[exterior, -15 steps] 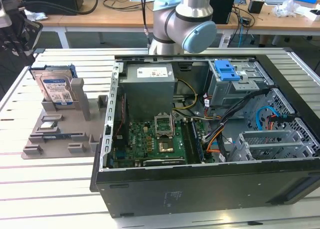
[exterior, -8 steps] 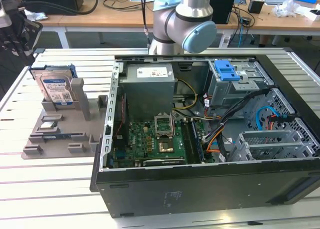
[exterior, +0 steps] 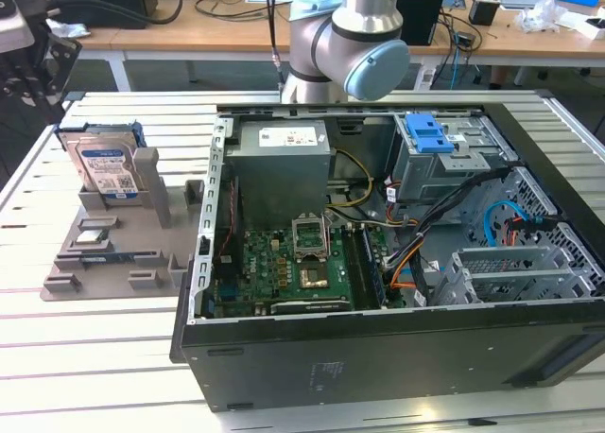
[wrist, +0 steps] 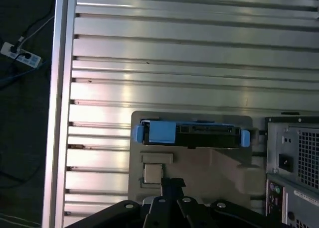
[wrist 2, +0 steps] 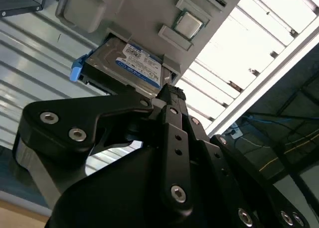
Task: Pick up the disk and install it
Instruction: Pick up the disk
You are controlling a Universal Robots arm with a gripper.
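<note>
The disk [exterior: 107, 166] stands upright in a slot of a grey holder [exterior: 123, 253] at the exterior view's left, its white and blue label facing the camera. It is a silver-grey drive in a bright blue carrier. In the second wrist view the disk [wrist 2: 134, 63] lies just beyond my black gripper [wrist 2: 167, 94], and nothing touches it. The first wrist view looks down on the disk's [wrist: 189, 133] top edge, with my gripper [wrist: 169, 184] short of it. The gripper looks shut and holds nothing.
An open computer case [exterior: 378, 357] lies right of the holder. Inside are a grey power supply box [exterior: 284, 164], a motherboard [exterior: 284, 272] and a blue-handled drive cage [exterior: 444, 154]. A small square chip [wrist: 152, 173] sits on the holder. The slatted table's edge [wrist: 62, 113] runs nearby.
</note>
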